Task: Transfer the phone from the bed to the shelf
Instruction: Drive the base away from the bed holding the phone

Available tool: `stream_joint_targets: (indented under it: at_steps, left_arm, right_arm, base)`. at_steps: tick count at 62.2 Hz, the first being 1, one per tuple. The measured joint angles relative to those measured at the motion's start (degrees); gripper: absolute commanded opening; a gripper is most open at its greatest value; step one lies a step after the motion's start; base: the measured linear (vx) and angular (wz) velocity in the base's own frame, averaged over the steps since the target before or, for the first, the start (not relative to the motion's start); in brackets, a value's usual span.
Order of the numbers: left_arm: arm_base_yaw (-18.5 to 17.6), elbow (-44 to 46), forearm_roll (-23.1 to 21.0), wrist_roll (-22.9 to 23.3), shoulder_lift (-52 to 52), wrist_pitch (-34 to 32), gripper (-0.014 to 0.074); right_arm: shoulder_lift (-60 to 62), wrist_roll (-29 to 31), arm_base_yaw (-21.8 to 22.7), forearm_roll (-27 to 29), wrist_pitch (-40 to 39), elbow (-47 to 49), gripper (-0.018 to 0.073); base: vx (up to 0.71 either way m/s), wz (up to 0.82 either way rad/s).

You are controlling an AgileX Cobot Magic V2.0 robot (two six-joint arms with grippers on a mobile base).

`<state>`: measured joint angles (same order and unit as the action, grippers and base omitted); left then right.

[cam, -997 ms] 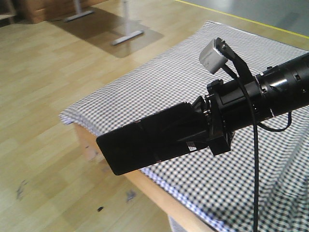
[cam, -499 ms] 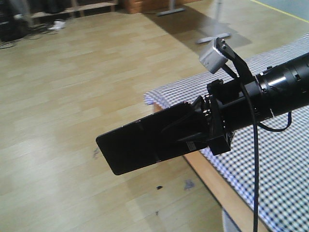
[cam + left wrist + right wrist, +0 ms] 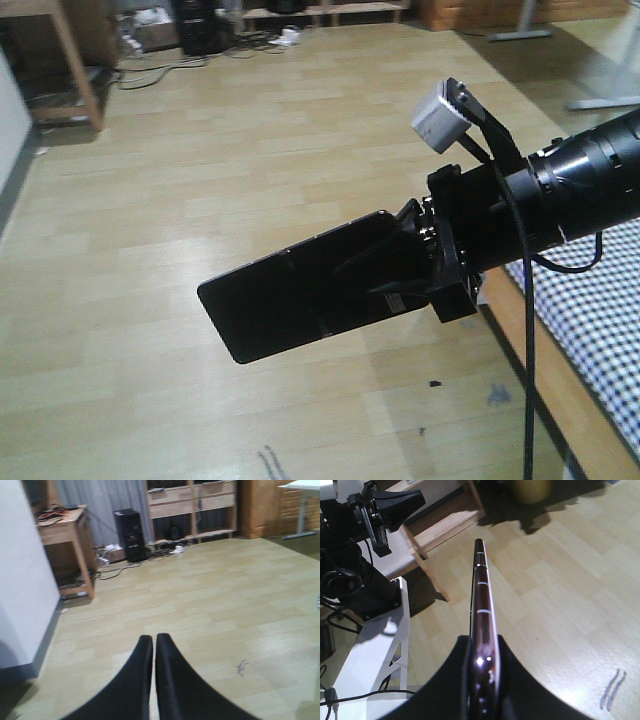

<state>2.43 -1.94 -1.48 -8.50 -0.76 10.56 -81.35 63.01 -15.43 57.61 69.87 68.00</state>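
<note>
black phone (image 3: pixel 285 300), its white sticker (image 3: pixel 397 298) unreadable, sits clamped in the right tool (image 3: pixel 385 262); left tool (image 3: pixel 154 647) pressed together.

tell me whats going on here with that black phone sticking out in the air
The robot's right gripper is clamped on a thin black phone and holds it out flat in the air over the wooden floor. The bed with its checked sheet sits at the right edge of the front view, so the phone is already off it and not yet put down anywhere. The left gripper is shut and empty.
</note>
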Motion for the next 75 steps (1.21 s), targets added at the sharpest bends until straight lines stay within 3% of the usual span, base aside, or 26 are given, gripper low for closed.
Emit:
stream_joint_targets:
  at_steps: [27, 75]
  left_arm:
    - [0.00, 0.00, 0.00, 0.00, 0.00, 0.00, 0.0001]
    - [0.00, 0.00, 0.00, 0.00, 0.00, 0.00, 0.0001]
  right_arm:
    - [0.00, 0.00, 0.00, 0.00, 0.05, 0.00, -0.0002]
    - [0.00, 0.00, 0.00, 0.00, 0.05, 0.00, -0.0002]
  base:
    - [-0.09, 0.37]
    - [0.05, -0.01]
